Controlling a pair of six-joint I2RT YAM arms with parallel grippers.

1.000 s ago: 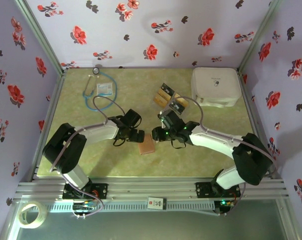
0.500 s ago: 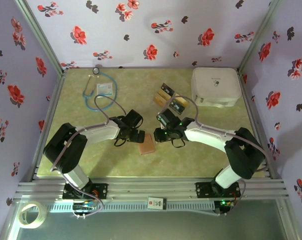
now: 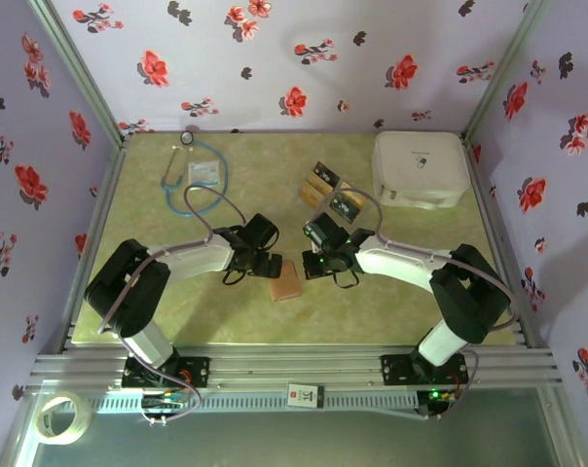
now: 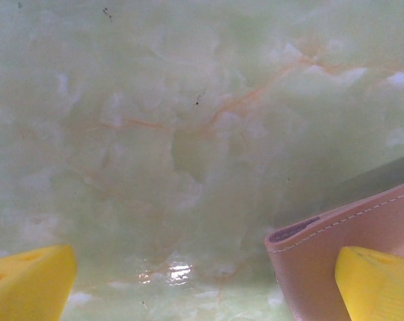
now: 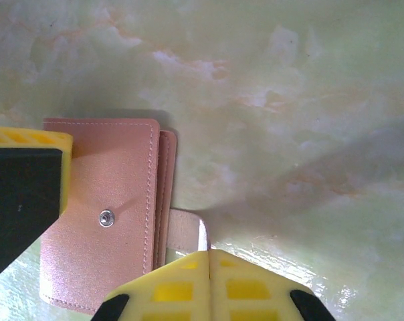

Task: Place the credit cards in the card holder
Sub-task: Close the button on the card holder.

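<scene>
Right end effector (image 5: 209, 257) pressed together at card holder (image 5: 102, 221) edge, contact hidden beneath it, left end effector (image 4: 202, 281) spread wide

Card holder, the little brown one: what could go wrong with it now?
1. The right tool looks shut on just the thin strap; it could slip out.
2. The left tool stands open at the edge of the card holder, not clamping it, so a pull may drag the whole thing.
3. The credit cards lie farther back, so an opened holder might fold shut before one arrives.
</scene>
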